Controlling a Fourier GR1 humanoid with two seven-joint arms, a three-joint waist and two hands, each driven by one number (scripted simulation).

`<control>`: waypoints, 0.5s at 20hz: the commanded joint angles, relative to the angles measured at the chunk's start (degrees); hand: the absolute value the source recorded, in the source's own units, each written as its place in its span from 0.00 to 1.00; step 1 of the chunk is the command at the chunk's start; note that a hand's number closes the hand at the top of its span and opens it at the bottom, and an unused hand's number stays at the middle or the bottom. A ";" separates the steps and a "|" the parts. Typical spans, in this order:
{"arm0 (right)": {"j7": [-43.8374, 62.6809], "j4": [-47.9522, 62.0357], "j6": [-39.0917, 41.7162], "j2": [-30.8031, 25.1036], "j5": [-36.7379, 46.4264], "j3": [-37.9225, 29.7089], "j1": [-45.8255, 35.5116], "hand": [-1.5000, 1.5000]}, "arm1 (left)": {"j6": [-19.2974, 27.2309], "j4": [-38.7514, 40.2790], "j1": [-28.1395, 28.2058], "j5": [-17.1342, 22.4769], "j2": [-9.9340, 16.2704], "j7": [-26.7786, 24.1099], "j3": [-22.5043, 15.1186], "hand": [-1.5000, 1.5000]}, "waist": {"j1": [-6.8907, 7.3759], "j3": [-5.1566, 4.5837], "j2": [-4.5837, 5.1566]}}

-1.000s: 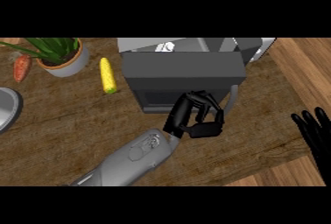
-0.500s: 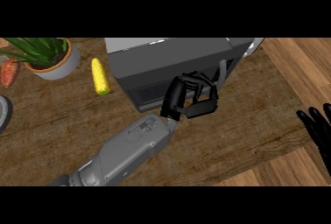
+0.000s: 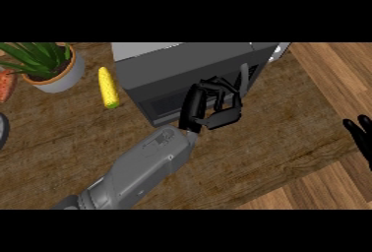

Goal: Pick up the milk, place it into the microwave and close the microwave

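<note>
The grey microwave (image 3: 190,66) stands at the back of the counter, its dark door front (image 3: 163,104) facing me and looking closed. My left hand (image 3: 216,107) is at the door's right part, near the handle (image 3: 244,78), its slightly bent fingers touching the front and holding nothing. At the view's right edge my right hand (image 3: 360,139) rests open, fingers up. No milk shows anywhere; the microwave's inside is hidden.
A yellow corn cob (image 3: 109,87) lies left of the microwave. A potted plant (image 3: 45,65) and a carrot (image 3: 6,84) are at the far left. A grey rim (image 3: 2,130) shows at the left edge. Lighter wood boards (image 3: 327,78) run along the right.
My left hand has moved forward against the microwave's front. The door still looks closed. The right hand has stayed at the right edge.
</note>
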 commanded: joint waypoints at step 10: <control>3.73 -1.80 -1.10 -2.18 -4.42 -1.21 -1.95 0.00 | -1.40 5.20 -3.88 4.46 0.01 -3.88 1.33 1.00 | -1.00 -0.01 0.58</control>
